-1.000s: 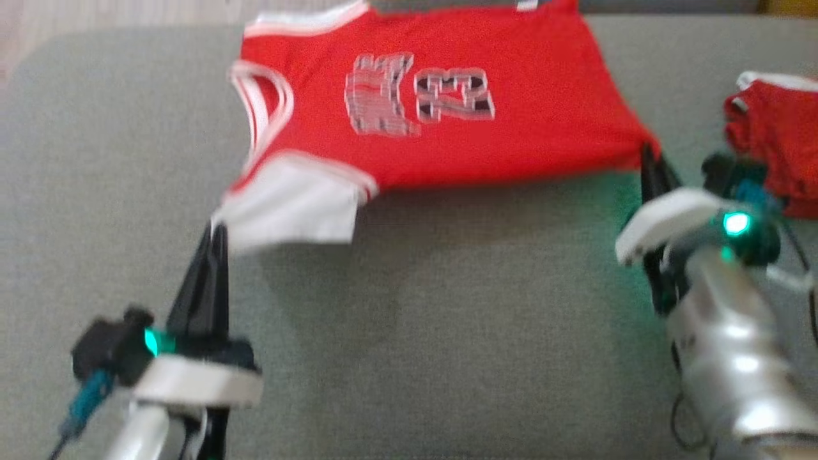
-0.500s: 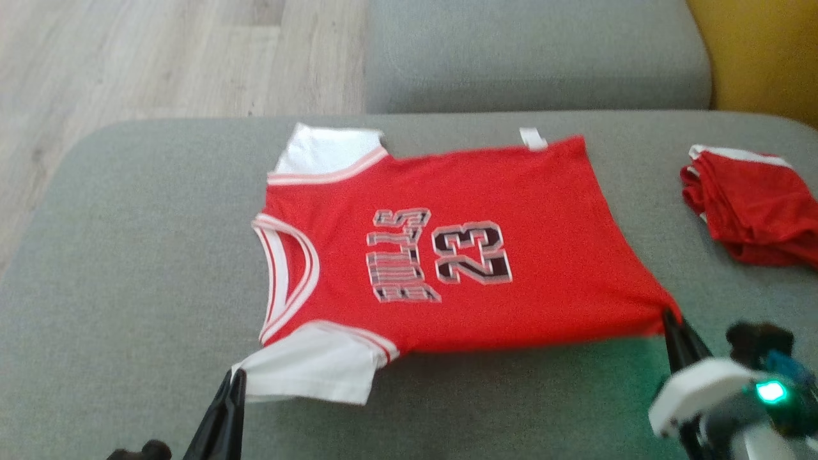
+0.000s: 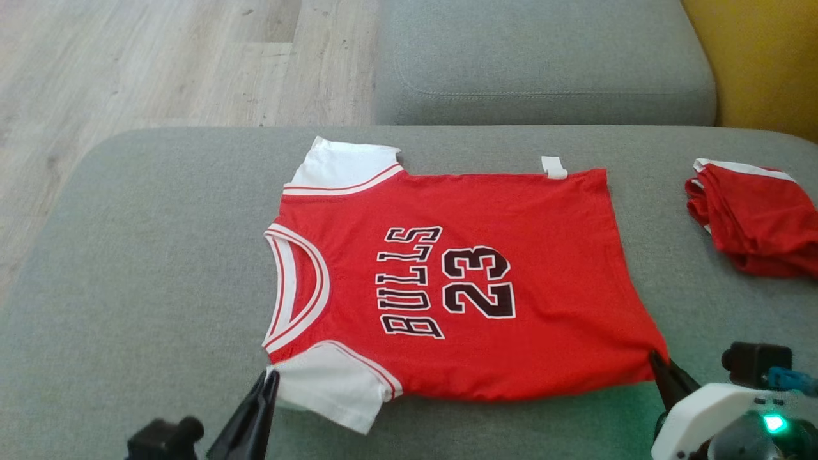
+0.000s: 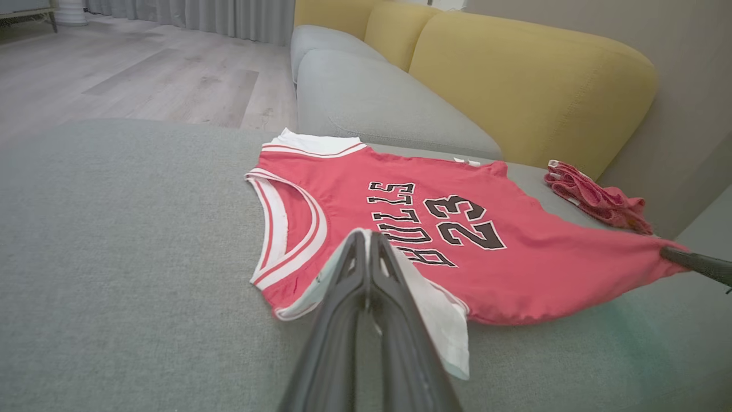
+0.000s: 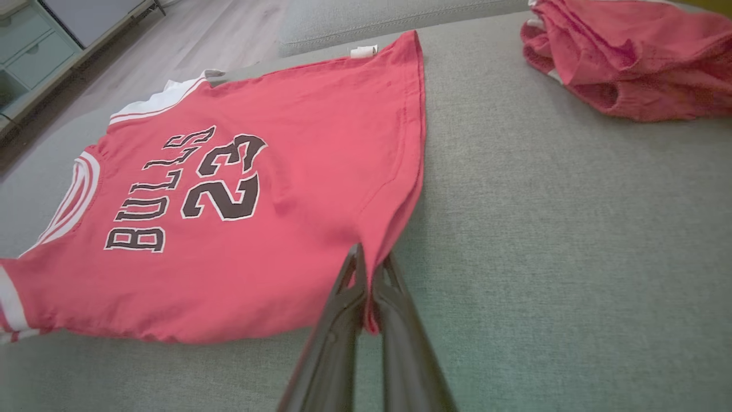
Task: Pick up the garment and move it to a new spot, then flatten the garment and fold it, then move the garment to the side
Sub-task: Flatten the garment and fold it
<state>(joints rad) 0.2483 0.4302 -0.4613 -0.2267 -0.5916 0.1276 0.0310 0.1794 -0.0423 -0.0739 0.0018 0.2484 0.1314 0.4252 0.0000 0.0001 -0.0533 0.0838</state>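
Observation:
A red jersey [image 3: 511,217] with white sleeves and "BULLS 23" print lies spread face up on the grey cushion [image 3: 128,255], neck to the left. My left gripper [image 3: 268,377] is shut on the near white sleeve [image 3: 332,390], pinching its edge; the left wrist view shows this sleeve [image 4: 434,309] draped over my fingers [image 4: 349,274]. My right gripper [image 3: 657,359] is shut on the jersey's near hem corner, and the red cloth [image 5: 286,286] runs down between its fingers [image 5: 349,280]. The near edge is slightly lifted.
A crumpled red garment [image 3: 754,217] lies at the cushion's right end. Behind it are a grey seat [image 3: 543,64] and yellow backrests [image 4: 532,74]. Wooden floor [image 3: 160,57] lies past the cushion's far left edge.
The head camera tilted up, so the picture shifted down. Both grippers keep their hold, and the jersey now lies flatter and less stretched.

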